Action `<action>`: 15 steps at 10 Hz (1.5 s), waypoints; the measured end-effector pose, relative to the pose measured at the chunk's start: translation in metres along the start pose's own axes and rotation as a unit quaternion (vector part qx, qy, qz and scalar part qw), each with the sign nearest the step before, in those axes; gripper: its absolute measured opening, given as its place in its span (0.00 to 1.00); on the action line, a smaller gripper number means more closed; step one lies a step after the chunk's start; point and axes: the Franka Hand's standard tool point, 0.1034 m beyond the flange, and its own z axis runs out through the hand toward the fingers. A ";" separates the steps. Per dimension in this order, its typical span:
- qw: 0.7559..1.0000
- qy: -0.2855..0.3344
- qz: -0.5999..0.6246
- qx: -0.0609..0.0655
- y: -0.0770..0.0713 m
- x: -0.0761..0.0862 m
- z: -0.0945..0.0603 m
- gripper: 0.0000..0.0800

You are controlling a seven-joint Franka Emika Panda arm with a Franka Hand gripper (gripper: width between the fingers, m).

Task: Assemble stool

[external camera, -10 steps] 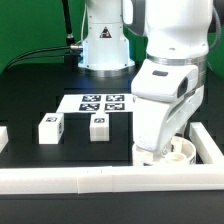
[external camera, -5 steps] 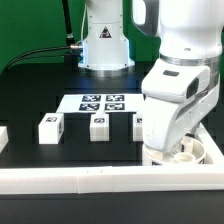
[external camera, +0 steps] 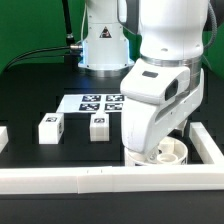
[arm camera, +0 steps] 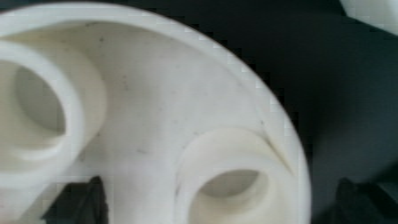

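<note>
The round white seat lies in the front corner at the exterior view's right, mostly covered by the arm. In the wrist view the seat fills the left and middle of the picture, with two round sockets showing. My gripper is low over the seat and looks open, with a dark fingertip on either side of one socket. Two white leg blocks with tags stand on the black table at the exterior view's left of the arm. The third leg block is hidden behind the arm.
The marker board lies behind the leg blocks. A white rail runs along the front and another along the exterior view's right, close to the seat. The robot base stands at the back.
The arm swung toward the exterior view's right, then back left over the seat. It now covers the third leg block, which showed half a second ago.
</note>
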 end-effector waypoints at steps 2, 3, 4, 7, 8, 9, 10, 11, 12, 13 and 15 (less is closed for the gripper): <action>1.000 0.000 0.003 0.000 0.000 0.000 -0.001 0.81; 1.000 0.000 0.011 -0.001 -0.002 0.004 -0.007 0.81; 1.000 -0.001 0.015 -0.001 -0.006 0.008 -0.018 0.81; 1.000 0.000 0.013 -0.006 -0.008 0.006 -0.051 0.81; 1.000 0.000 0.013 -0.008 -0.010 0.002 -0.057 0.81; 1.000 -0.002 0.013 -0.006 -0.011 0.002 -0.053 0.81; 1.000 -0.002 0.013 -0.005 -0.011 0.001 -0.051 0.81; 1.000 -0.002 0.014 -0.005 -0.011 0.001 -0.051 0.81; 1.000 -0.002 0.023 -0.004 -0.011 0.001 -0.051 0.81; 0.999 0.006 0.042 -0.007 -0.010 -0.010 -0.046 0.81; 0.981 0.009 0.191 -0.007 -0.021 -0.029 -0.045 0.81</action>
